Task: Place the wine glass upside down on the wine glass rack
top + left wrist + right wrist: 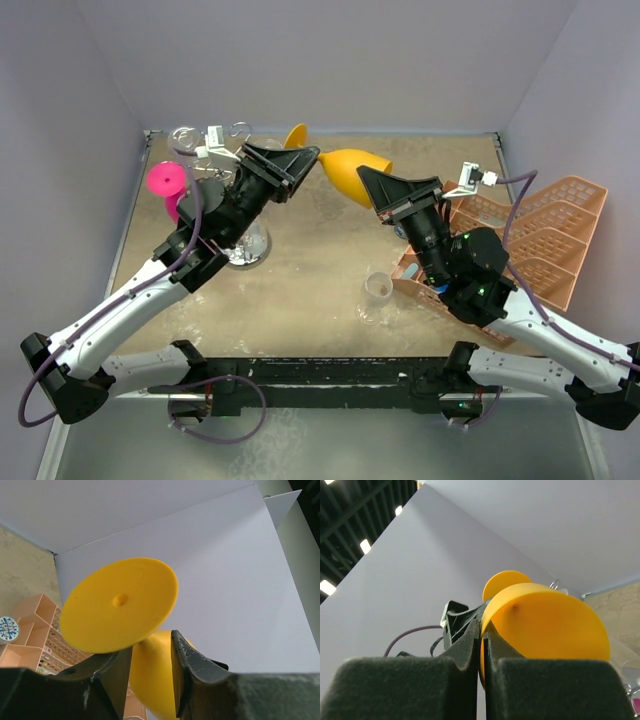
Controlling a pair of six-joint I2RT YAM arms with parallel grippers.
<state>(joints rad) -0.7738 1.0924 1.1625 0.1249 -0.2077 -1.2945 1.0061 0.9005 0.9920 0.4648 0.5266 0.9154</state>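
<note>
The wine glass rack (pixel 246 249) is mostly hidden. The left arm lies across its post, so only part of the shiny round base and a few curled wire arms at the far left show. A pink glass (pixel 166 180) sits just beside the rack on the left, and whether it hangs from the rack cannot be told.

The yellow wine glass (pixel 350 165) is held on its side in the air over the far middle of the counter (pixel 320 250), between the two grippers and right of the rack. Its foot points left and its bowl right.

The left gripper (pixel 311 156) has its fingers (pixel 112 675) on either side of the glass just behind the foot. The left wrist view shows yellow filling the gap between them. They are still closing on the stem and do not press on it yet.

The right gripper (pixel 366 180) is pressed nearly together, pinching the thin wall of the bowl at its rim. The right wrist view shows only a slit between the pads.

A peach crate (pixel 560 230) stands at the right. The right arm crosses its left side. A small clear glass (pixel 378 287) stands on the counter just off the crate's near left corner, with something else clear beside it that is too faint to make out.

The counter is mottled sandy tan. Plain pale grey walls close it in at the left, far and right.
</note>
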